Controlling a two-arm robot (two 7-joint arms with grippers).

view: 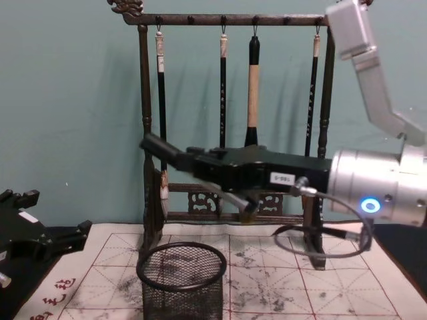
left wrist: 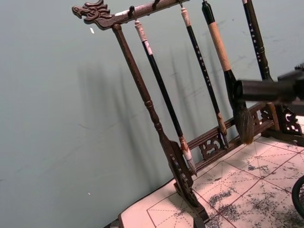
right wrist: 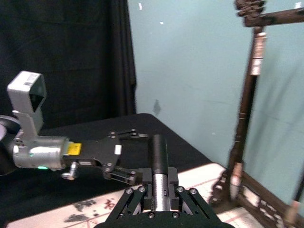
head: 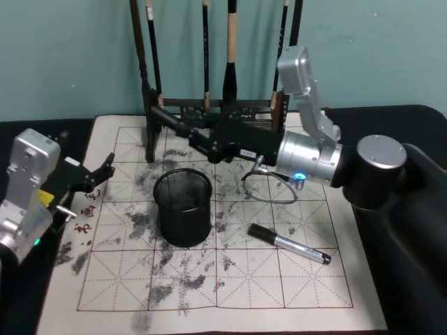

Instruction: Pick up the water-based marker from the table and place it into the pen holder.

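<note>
Two markers: the held marker (head: 174,121) is up in the air in the right gripper (head: 209,143). A spare marker (head: 290,244), with a black cap and silvery barrel, lies flat on the mat to the robot's right of the cup, with nothing touching it.
Held marker's pose: it is clearly slanted, with its dark end pointing up and to the robot's left. It sits above the pen holder (head: 183,227) and somewhat behind its mouth, well clear of the rim.
Pen holder: a round black wire-mesh cup standing upright near the middle of the mat. From the head view it looks empty.
Right gripper: its fingers are clamped around the marker's barrel from the side. In my judgement the wrist must tip the marker end-down and come forward over the mouth before letting go.
Left gripper (head: 99,178): it is parked at the mat's left edge with its fingers spread wide, holding nothing. It is likely kept there to leave the right arm room.
Mat (head: 279,286): an ink-stained sheet ruled with a red grid, which everything stands on.
Brush rack (view: 143,100): a tall dark wooden rack with brushes (view: 253,80) hanging just behind the right gripper. Any tilting of the marker risks knocking them.
</note>
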